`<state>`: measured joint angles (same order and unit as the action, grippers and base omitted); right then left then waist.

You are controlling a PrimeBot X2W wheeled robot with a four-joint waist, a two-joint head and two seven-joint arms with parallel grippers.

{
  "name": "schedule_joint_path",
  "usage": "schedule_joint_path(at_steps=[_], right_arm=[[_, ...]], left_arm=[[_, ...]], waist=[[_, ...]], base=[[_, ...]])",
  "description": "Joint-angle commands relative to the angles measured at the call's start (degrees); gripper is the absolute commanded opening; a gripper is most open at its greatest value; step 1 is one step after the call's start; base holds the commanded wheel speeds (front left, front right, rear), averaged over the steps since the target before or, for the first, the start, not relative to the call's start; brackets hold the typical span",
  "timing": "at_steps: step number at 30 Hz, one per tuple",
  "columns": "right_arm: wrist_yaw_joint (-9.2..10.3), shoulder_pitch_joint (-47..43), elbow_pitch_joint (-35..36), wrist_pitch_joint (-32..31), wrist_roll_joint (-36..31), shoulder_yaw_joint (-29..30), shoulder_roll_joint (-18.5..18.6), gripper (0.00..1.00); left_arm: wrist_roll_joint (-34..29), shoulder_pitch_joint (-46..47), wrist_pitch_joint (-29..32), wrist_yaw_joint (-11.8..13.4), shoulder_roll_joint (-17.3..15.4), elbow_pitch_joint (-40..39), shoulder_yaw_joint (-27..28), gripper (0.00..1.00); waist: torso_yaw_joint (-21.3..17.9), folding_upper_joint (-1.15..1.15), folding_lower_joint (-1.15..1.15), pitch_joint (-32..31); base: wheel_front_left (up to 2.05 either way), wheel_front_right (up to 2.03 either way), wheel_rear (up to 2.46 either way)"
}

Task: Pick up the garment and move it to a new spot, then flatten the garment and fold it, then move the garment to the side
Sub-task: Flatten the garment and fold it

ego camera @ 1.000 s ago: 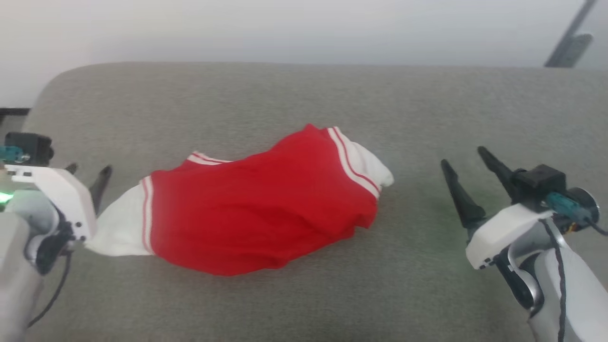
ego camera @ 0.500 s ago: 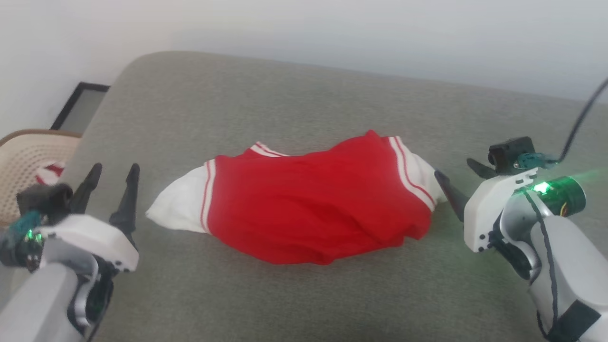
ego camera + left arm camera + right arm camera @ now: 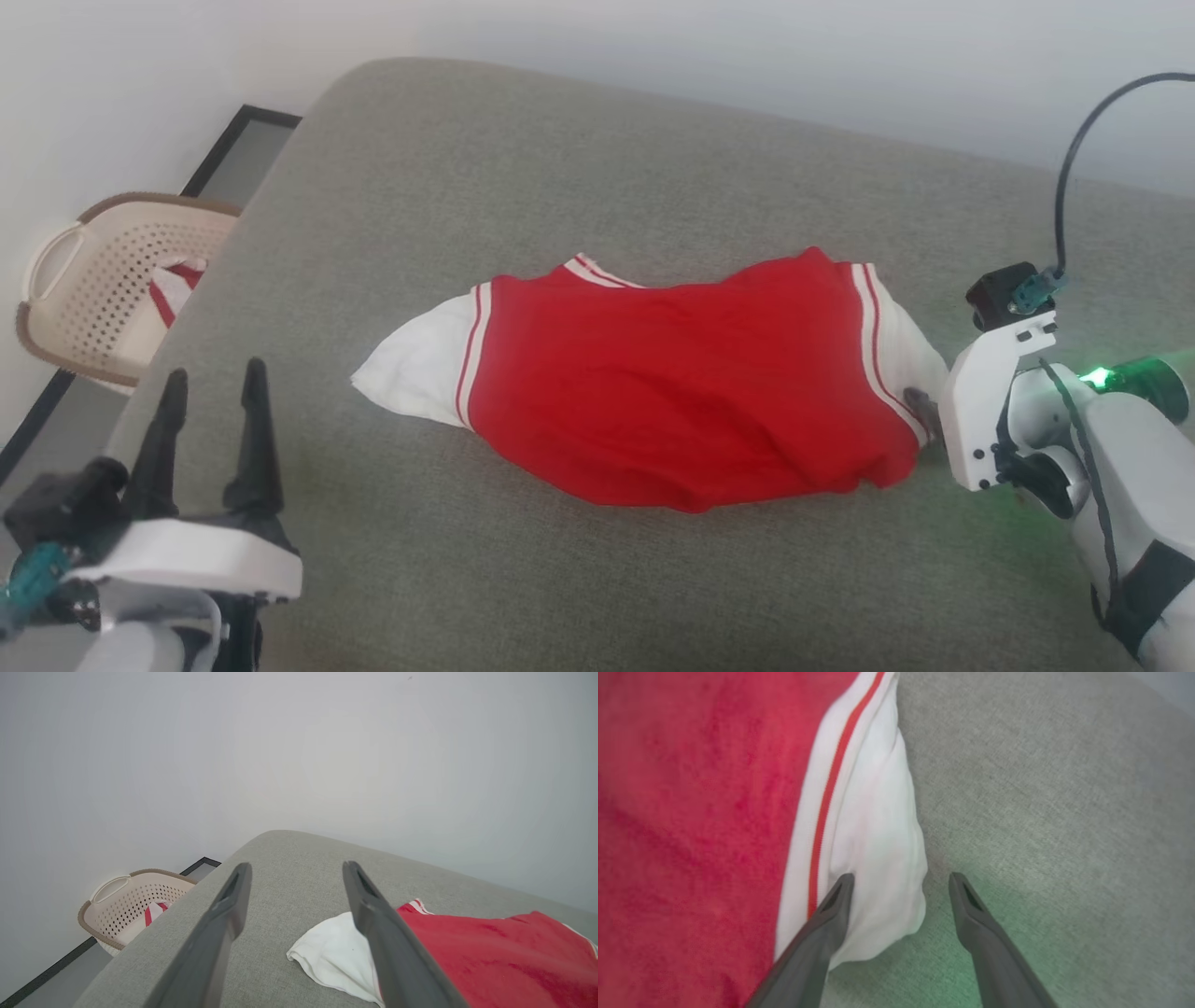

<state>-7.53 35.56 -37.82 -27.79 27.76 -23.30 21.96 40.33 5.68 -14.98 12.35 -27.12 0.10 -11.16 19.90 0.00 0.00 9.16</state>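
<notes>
A: Straddling the edge of the white sleeve (image 3: 873,849), the right gripper (image 3: 901,877) is held wide and empty. Why?

B: A pinch there is likely intended. The red jersey T-shirt (image 3: 681,401) is spread crumpled on the grey cushion (image 3: 560,168). The left gripper (image 3: 213,373), likewise wide and empty, is poised apart from the other sleeve (image 3: 411,373), fingers raised.

right jaws: come up to garment (image 3: 681,401) sleeve (image 3: 873,826), perhaps touching | left jaws: drawn back from garment | view: swung left

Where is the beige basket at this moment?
In the head view the beige basket sits at the upper left, off the grey cushion's left edge.
</notes>
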Motion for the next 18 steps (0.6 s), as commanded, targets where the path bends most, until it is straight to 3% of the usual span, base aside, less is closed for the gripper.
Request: schedule_joint_path(at_steps=[1, 3, 4, 5, 10, 18], right_arm=[[0.08, 1.0, -1.2, -1.2, 0.3, -0.4, 0.2, 1.0], [0.08, 1.5, -2.5, -2.7, 0.5, -1.3, 0.3, 1.0], [0.08, 1.8, -2.7, -3.2, 0.5, -1.9, 0.5, 0.4], [0.09, 2.1, -2.9, -3.2, 0.6, -2.3, 0.6, 0.0], [0.09, 4.0, -3.0, -3.1, 2.2, -4.7, 2.0, 0.0], [0.09, 3.8, -1.3, -2.1, 4.7, -6.1, 3.9, 0.0]], left_arm=[[-1.7, -1.4, -0.3, -0.4, 1.0, -1.0, 1.0, 1.0], [-2.9, -2.5, -0.3, -0.9, 2.8, -2.1, 2.7, 1.0], [-3.7, -3.2, -0.3, -1.3, 3.5, -2.5, 3.3, 1.0], [-4.2, -3.6, -0.3, -1.6, 4.2, -2.6, 4.0, 1.0], [-6.7, -5.0, -0.3, -3.9, 7.0, -2.4, 6.9, 1.0], [-7.9, -7.1, -0.3, -5.6, 7.8, -1.8, 9.8, 1.0]], waist=[[0.5, 0.0, 0.0, 0.4], [0.8, 0.0, 0.0, 0.5], [0.9, 0.0, 0.0, 0.6], [1.0, 0.0, 0.0, 0.7], [1.0, 0.0, 0.0, 0.3], [-1.3, 0.0, 0.0, -2.2]], base=[[0.0, 0.0, 0.0], [0.0, 0.0, 0.0], [0.0, 0.0, 0.0], [0.0, 0.0, 0.0], [0.0, 0.0, 0.0], [0.0, 0.0, 0.0]])
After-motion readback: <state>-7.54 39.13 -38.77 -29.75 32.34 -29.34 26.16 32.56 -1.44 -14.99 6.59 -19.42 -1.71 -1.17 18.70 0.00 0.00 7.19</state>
